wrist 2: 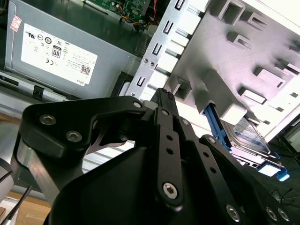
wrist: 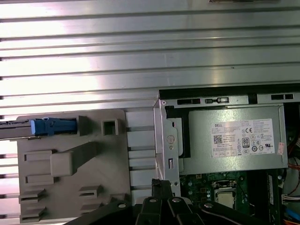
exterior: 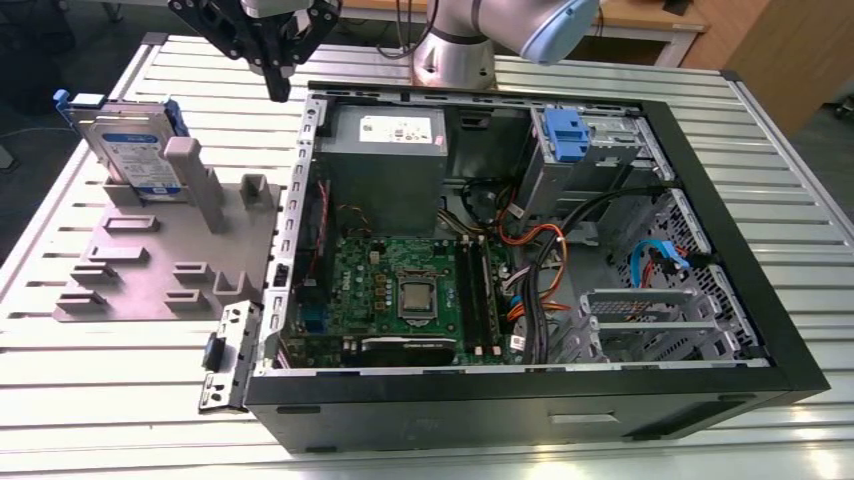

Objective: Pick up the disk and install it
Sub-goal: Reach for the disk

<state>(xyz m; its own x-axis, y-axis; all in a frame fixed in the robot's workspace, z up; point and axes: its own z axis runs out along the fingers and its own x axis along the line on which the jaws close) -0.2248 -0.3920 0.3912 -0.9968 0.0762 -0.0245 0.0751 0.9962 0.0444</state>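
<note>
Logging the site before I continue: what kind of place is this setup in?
Likely a robotics lab or test bench: an open desktop computer case lies on a slatted aluminium table, with the disk standing in a grey fixture beside it.

The disk (exterior: 134,140) is silver with a white and blue label and a blue frame. The stand (exterior: 147,275) is plain grey. The table (exterior: 80,400) is silver with long stripes. The computer case (exterior: 534,405) is black, its board (exterior: 407,290) green. The gripper (exterior: 276,88) is black.
</note>
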